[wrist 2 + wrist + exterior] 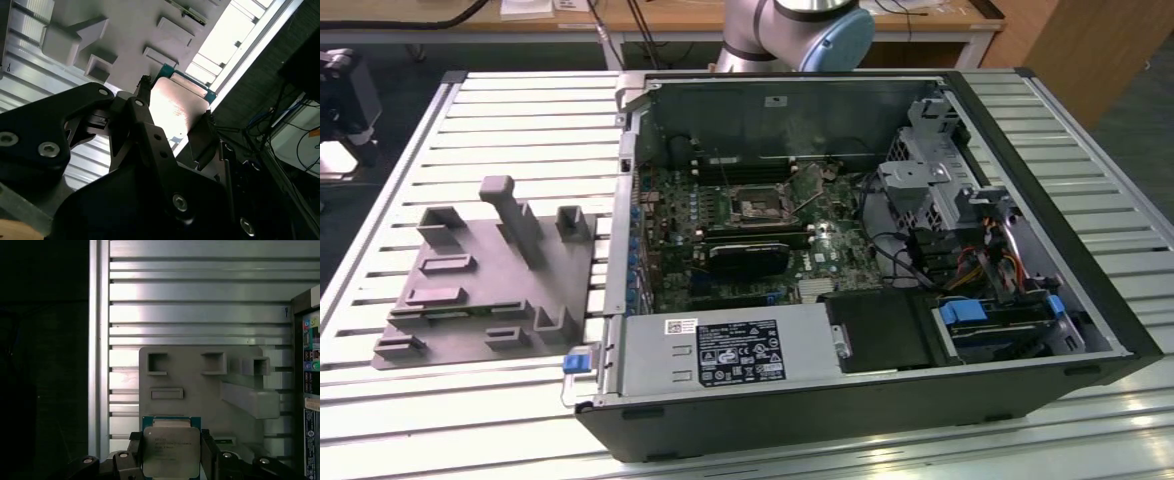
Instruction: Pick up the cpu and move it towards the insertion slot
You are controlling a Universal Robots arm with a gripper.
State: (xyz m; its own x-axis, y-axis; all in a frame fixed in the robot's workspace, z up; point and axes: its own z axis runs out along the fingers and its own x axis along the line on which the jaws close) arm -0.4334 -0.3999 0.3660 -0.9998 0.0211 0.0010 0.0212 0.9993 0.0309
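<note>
The black pincer (171, 462) was clenched on opposite edges of the square silver-topped, green-rimmed cpu (171, 450), held aloft over the grey plastic fixture plate (200, 390) nr the slatted table's (200, 290) edge; prob. light, stiff, slick-lidded, fragile underneath, so edges only.

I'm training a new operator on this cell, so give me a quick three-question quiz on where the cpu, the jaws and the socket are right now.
1. True or false: in both wrist views the gripper has its jaws closed on opposite edges of the cpu.
2. Which lies behind the cpu in the first wrist view? A a wooden tray; B the grey fixture plate; C a keyboard.
3. Fill in: in the exterior view the insertion slot sits inside the open ____.
Key: 1 true; 2 B; 3 computer case.
</note>
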